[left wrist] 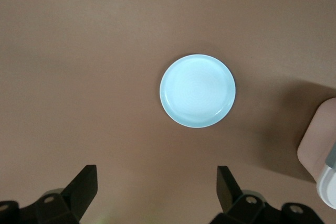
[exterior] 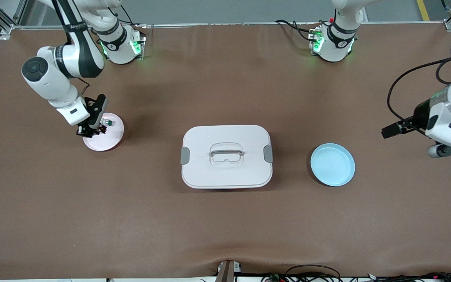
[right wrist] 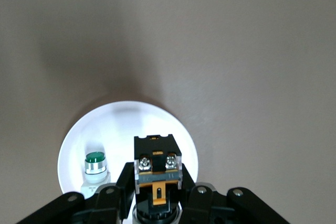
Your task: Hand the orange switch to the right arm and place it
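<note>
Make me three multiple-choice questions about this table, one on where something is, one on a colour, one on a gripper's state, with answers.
1. Where is the right gripper?
A. Over the pink plate
B. Over the white lidded box
C. Over the blue plate

2. What colour is the tip of the small white part on the pink plate?
A. Red
B. Green
C. Yellow

3. What state is the left gripper in?
A. Shut on the switch
B. Shut on nothing
C. Open, holding nothing

Answers: 1 A, the front view shows it low over the pink plate, shut on the orange switch. 2 B, the right wrist view shows a green cap. 3 C, its fingers stand wide apart with only table between them.
</note>
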`<state>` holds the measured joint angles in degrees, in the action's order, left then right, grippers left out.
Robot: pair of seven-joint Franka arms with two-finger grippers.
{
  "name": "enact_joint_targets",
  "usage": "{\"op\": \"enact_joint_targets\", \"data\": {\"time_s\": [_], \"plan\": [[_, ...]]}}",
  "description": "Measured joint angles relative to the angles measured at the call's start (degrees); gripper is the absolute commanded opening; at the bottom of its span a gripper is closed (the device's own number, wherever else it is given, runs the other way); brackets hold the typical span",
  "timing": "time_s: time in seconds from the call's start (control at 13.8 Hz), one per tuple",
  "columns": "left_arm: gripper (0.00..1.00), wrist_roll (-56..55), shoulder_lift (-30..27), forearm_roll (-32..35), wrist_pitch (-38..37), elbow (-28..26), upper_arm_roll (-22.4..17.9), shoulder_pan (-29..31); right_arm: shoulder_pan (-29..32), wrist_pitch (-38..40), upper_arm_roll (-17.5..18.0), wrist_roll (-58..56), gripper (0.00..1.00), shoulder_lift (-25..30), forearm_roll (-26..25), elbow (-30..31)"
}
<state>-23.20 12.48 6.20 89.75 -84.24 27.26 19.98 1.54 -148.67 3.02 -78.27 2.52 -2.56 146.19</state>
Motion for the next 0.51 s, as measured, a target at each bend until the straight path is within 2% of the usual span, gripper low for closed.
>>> {"op": "enact_joint_targets", "data": {"time_s": [0.29, 0.51], "plan": [[1.0, 5.9, -0.7, -0.3, 0.0, -0.5, 0.0, 3.1, 2.1, -6.7, 0.0, -0.1, 0.0, -4.0, -2.2, 1.6], [1.0, 6.1, -2.0, -0.3, 0.0, -1.9, 0.0, 2.9, 2.7, -15.7, 0.0, -0.2, 0.0, -8.2, -2.3, 4.7]]}}
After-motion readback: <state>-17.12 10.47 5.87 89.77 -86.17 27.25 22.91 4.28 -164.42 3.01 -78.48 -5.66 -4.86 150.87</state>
